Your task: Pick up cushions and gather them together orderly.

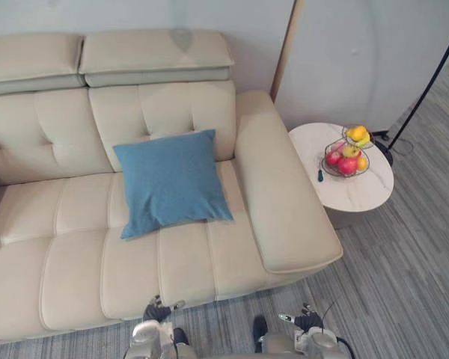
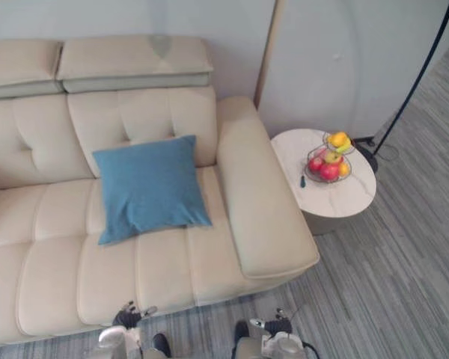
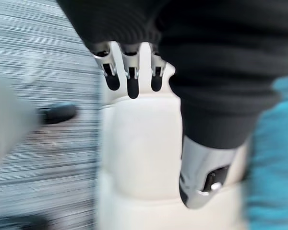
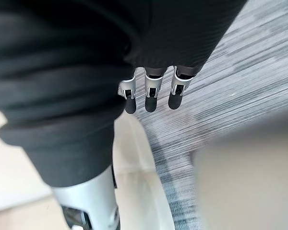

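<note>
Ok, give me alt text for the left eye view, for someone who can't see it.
A blue cushion sits on a cream sofa, its top against the backrest, near the right armrest. Beside the sofa, a round side table holds a wire basket of fruit. The robot's left hand and right hand hang low in front of the sofa.

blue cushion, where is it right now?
In the left eye view the blue cushion sits on the right-end seat of the cream sofa. Its top edge is against the backrest, and the armrest is just to its right.

Stereo overhead on sofa [image 1: 172, 262]; wrist close-ups.
</note>
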Robot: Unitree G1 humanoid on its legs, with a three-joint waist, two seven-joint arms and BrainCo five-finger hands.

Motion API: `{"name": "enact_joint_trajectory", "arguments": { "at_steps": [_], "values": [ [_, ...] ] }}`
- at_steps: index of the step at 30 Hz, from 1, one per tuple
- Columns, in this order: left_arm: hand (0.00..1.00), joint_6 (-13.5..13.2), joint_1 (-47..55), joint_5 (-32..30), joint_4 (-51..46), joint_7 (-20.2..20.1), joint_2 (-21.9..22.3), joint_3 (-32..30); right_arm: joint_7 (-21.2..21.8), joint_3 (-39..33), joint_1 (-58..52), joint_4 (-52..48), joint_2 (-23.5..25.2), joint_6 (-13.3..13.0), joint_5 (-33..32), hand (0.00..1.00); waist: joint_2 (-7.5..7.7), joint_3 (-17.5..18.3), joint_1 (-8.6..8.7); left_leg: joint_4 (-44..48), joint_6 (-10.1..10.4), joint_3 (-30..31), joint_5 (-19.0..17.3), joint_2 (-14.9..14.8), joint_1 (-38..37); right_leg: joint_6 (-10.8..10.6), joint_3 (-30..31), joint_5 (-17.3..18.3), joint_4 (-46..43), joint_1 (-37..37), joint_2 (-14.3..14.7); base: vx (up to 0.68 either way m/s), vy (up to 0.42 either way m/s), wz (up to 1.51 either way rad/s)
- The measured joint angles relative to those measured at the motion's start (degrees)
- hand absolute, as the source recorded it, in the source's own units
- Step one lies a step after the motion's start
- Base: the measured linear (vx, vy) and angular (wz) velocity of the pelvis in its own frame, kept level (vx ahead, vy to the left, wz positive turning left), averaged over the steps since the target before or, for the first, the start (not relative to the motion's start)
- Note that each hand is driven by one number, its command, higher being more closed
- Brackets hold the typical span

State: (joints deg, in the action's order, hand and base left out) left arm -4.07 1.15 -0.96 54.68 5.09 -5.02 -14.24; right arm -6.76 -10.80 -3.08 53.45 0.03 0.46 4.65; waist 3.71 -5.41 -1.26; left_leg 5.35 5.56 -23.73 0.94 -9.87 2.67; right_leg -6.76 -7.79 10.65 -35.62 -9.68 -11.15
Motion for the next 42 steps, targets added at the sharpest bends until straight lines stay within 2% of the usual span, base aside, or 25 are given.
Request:
{"name": "enact_joint_trajectory", "arguments": {
  "at_steps": [1, 2, 3, 5, 8, 10, 11, 12, 13, 14, 15, 17, 18, 19, 22, 24, 26, 30, 33, 38, 42],
  "values": [
    [0.00, 0.2, -0.1, 0.0, 0.4, 0.0, 0.2, -0.3, 0.0, 0.1, 0.6, -0.1, -0.1, -0.2, 0.2, 0.00, -0.14, -0.5, -0.50, 1.5, -0.1, -0.2, -0.2, -0.2, 0.9, 0.0, 0.0, 0.0, 1.3, 0.0, 1.0, -0.11, -0.090, -0.14],
    [0.00, 0.8, 0.6, 0.0, 1.4, 0.0, 0.9, -0.2, -0.1, 0.3, 1.8, 0.0, -1.2, -0.3, 0.5, 0.00, -1.82, 0.1, -1.20, 1.5, 0.5, 1.1, -1.0, 0.6, 2.7, 0.0, 1.7, -0.1, 7.6, 2.0, 2.5, -0.16, 0.066, -0.42],
    [0.00, 1.0, 1.6, 0.1, 1.5, 0.1, 1.5, -0.1, -0.1, 0.3, 3.0, 0.3, -2.5, -0.2, 1.0, 0.00, -2.89, 0.1, -2.25, 0.1, -1.7, 1.3, -0.6, 1.5, 3.3, 0.2, 3.6, 0.3, 13.2, 3.7, 3.8, -0.14, 0.057, -0.52],
    [0.00, 1.1, 1.8, 0.3, 2.1, 0.4, 1.3, 0.1, -0.2, 1.7, 5.6, 0.5, -2.2, -0.2, 1.5, 0.00, -1.92, -1.5, -2.37, 2.1, -1.5, -0.4, 0.5, 0.8, 5.4, 2.5, 4.0, 2.2, 16.9, 3.7, 4.0, -0.18, -0.058, -0.36],
    [0.00, 1.0, 1.7, 1.2, 2.2, 0.4, 1.6, 0.9, -0.7, 2.1, 6.5, 0.6, -2.5, -0.2, 2.1, 0.00, -4.52, -3.3, -2.34, 4.0, -0.3, 1.0, 1.1, -2.7, 6.0, 4.4, 3.1, -1.9, 23.1, 7.0, 7.6, -0.25, -0.074, -0.04],
    [0.00, 0.9, 1.7, 1.2, 2.2, 0.6, 2.0, 1.3, -0.8, 2.1, 6.6, 1.7, -3.0, 0.0, 2.2, 0.00, -5.14, -3.7, -2.21, 2.7, 0.4, 1.5, 2.4, -3.1, 5.1, 4.9, 2.7, -2.4, 22.6, 6.5, 8.3, -0.25, -0.055, 0.02],
    [0.00, 0.8, 2.0, 1.2, 2.2, 0.7, 2.1, 1.9, -1.0, 2.1, 6.0, 1.7, -3.4, 0.1, 2.1, 0.00, -5.72, -3.5, -1.86, 0.0, 1.6, 2.9, 3.8, -2.6, 5.0, 5.0, 1.9, -2.4, 22.2, 6.0, 8.1, -0.24, -0.035, 0.21],
    [0.00, 0.8, 2.0, 1.2, 2.2, 0.8, 2.6, 2.2, -1.1, 2.0, 5.6, 1.7, -3.9, 0.2, 2.1, 0.00, -5.69, -3.5, -1.45, -2.6, 4.0, 4.2, 3.0, -1.4, 4.8, 5.6, 1.6, -2.6, 22.1, 5.1, 7.5, -0.25, 0.010, 0.28],
    [0.00, 0.8, 1.8, 1.3, 2.0, 0.7, 2.9, 2.2, -1.1, 1.9, 5.3, 1.6, -4.0, 0.2, 2.1, 0.00, -4.79, -3.5, -1.43, -2.7, 4.3, 4.8, 2.5, -0.4, 5.1, 6.2, 1.5, -2.9, 22.4, 4.2, 6.5, -0.13, 0.041, 0.08],
    [0.00, 0.6, 1.5, 1.3, 1.8, 0.8, 3.3, 1.5, -1.2, 1.6, 4.9, 1.6, -4.0, 0.4, 2.2, 0.00, -4.25, -3.6, -1.77, 2.5, 1.7, 6.7, 2.0, 0.1, 6.2, 6.6, 1.4, -3.6, 22.1, 3.1, 5.6, -0.15, 0.059, -0.07],
    [0.00, 0.7, 1.6, 1.2, 1.8, 0.8, 3.6, 1.5, -1.2, 1.3, 4.5, 1.6, -4.3, 0.5, 2.1, 0.00, -4.17, -3.5, -1.87, 9.0, -0.6, 8.4, -1.4, 0.7, 6.3, 6.3, 1.4, -4.2, 21.8, 2.7, 4.9, -0.11, 0.048, -0.08],
    [0.00, 0.7, 1.9, 1.2, 2.0, 0.7, 4.3, 1.2, -1.2, 0.3, 3.2, 1.4, -4.1, 0.5, 2.1, 0.00, -4.58, -3.2, -1.46, 14.3, -0.4, 10.5, -7.7, 1.2, 4.5, 5.6, 1.8, -4.6, 21.8, 2.7, 4.3, -0.10, 0.100, -0.02],
    [0.00, 0.7, 2.1, 1.2, 2.0, 0.7, 4.7, 0.5, -1.2, 0.2, 2.6, 1.4, -4.0, 0.6, 2.1, 0.00, -4.89, -3.0, -1.50, 14.3, 0.0, 11.2, -9.6, 1.2, 3.3, 5.3, 1.9, -4.7, 21.8, 2.7, 4.4, -0.09, 0.152, -0.06],
    [0.00, 0.8, 2.3, 1.2, 2.0, 0.6, 5.3, -0.5, -1.2, -0.4, 1.8, 1.5, -3.5, 0.6, 2.1, 0.00, -5.76, -2.5, -1.45, 11.9, 0.3, 12.6, -12.4, 1.8, 1.9, 3.8, 2.3, -4.6, 21.7, 2.7, 4.7, -0.09, 0.144, -0.10],
    [0.00, 0.8, 4.0, 1.3, 2.0, 0.8, 4.3, -0.9, -0.8, -1.6, -0.7, 1.5, -0.9, 0.8, 2.1, 0.00, -3.32, 0.4, -1.34, 6.3, -0.2, 11.2, -11.3, 4.6, 0.9, 2.6, 2.8, -7.3, 25.0, 3.3, 2.7, -0.03, 0.155, -0.11],
    [0.00, 1.0, 4.2, 1.2, 2.2, 0.9, 3.8, -0.8, -0.8, -2.6, -1.5, 1.6, 0.0, 0.7, 2.1, 0.00, -2.48, 1.3, -0.92, 3.2, -0.3, 11.6, -11.1, 6.1, -0.8, 2.6, 3.1, -8.2, 27.6, 4.7, 2.1, 0.06, 0.100, 0.06],
    [0.00, 1.0, 4.2, 1.1, 2.4, 0.8, 4.0, -0.5, -0.8, -3.1, -1.7, 1.7, -0.1, 0.8, 2.1, 0.00, -2.80, 1.5, -0.92, 1.5, -0.5, 12.3, -10.6, 6.7, -2.1, 2.5, 3.2, -8.9, 29.7, 6.2, 2.1, 0.08, 0.054, 0.06],
    [0.00, 1.2, 4.3, 1.0, 3.5, 0.8, 4.6, -0.4, -0.8, -4.8, -1.8, 2.6, -0.1, 0.8, 2.0, 0.00, -3.45, 2.6, -0.91, -1.1, -1.3, 13.1, -7.4, 7.0, -4.3, 1.5, 3.0, -9.3, 30.7, 7.4, 2.8, 0.16, 0.001, 0.00],
    [0.00, 1.2, 4.2, 0.8, 3.8, 0.7, 4.8, -0.4, -0.8, -4.8, -1.5, 3.7, -0.4, 0.8, 2.0, 0.00, -3.76, 2.7, -0.95, -1.2, -1.4, 13.1, -7.3, 6.6, -5.2, 1.5, 3.6, -9.3, 31.5, 8.2, 3.4, 0.20, -0.020, -0.18],
    [0.00, 1.1, 3.9, -0.1, 4.4, 0.1, 4.8, -1.1, -0.7, -4.9, -1.3, 3.8, -0.3, 0.8, 2.0, 0.00, -3.26, 2.5, -1.01, -1.2, -1.4, 9.9, -7.5, 6.0, -7.7, 1.8, 6.4, -9.5, 32.1, 9.0, 4.3, 0.08, -0.008, -0.34],
    [0.00, 1.1, 3.3, 0.0, 4.4, -0.1, 5.1, -2.7, -0.6, -4.7, -1.0, 3.7, -0.3, 0.8, 1.9, 0.00, -3.10, 2.2, -1.21, 0.8, -0.8, 4.3, -11.1, 4.1, -7.6, 3.0, 11.5, -10.5, 31.7, 5.8, 6.8, -0.03, 0.007, -0.80]
  ]
}}
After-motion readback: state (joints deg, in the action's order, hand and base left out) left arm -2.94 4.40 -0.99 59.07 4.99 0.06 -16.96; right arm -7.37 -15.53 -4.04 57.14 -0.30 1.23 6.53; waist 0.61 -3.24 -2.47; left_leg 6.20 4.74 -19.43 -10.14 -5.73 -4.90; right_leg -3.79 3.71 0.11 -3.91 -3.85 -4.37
